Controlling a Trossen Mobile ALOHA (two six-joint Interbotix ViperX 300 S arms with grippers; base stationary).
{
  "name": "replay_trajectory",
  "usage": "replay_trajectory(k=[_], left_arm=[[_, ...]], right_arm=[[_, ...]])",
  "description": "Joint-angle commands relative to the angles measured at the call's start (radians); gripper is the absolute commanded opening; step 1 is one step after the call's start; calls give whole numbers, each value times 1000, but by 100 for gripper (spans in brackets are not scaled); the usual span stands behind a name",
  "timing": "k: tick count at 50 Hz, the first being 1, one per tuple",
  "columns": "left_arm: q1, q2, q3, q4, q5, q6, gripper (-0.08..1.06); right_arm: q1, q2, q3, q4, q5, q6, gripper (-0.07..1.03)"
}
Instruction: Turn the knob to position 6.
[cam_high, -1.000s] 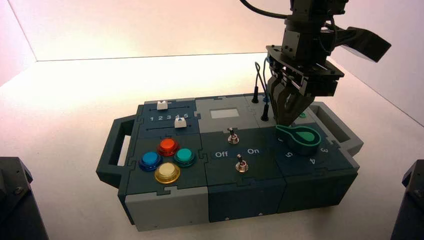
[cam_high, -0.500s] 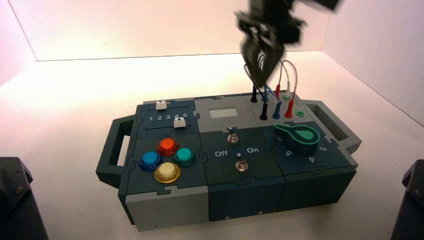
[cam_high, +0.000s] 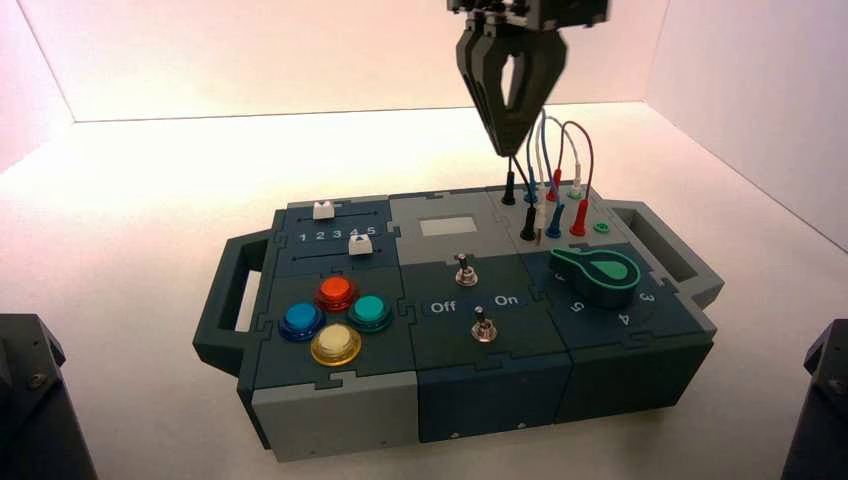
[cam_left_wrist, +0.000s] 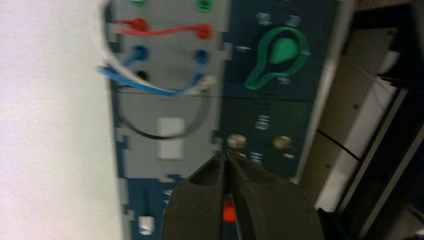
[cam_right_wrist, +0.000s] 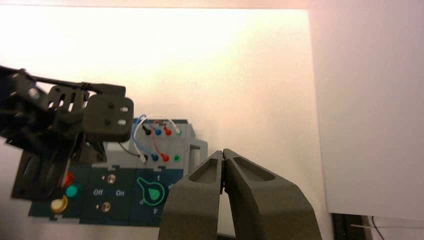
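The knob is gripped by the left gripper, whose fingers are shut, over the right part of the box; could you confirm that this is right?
Not quite: the left gripper, fingers shut, grips nothing. The high view shows it hanging in the air over the wires at the back of the box, clear of the knob. The right gripper waits off to the side.

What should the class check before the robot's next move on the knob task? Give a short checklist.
1. Knob free of anything touching it: ok, it stands bare on the box.
2. Left gripper off the knob: ok, it hangs shut, high over the back of the box.
3. Pointer at 6: cannot tell, the numeral near the pointer tip is not readable.
4. Wires away from the knob: ok, they are plugged in behind it.
5. Right gripper out of the way: ok, shut and held back from the box.
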Motion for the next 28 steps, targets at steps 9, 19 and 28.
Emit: replay_trajectory(k=[9, 19, 28], left_arm=[[-55, -74, 11, -2, 29, -84, -3], [-63, -87, 25, 5, 32, -123, -3], [-63, -83, 21, 9, 32, -127, -3]], right_arm=[[-3, -8, 20, 41, 3, -40, -2], [-3, -26, 54, 58, 0, -64, -2], [-3, -31, 64, 60, -2, -77, -2]])
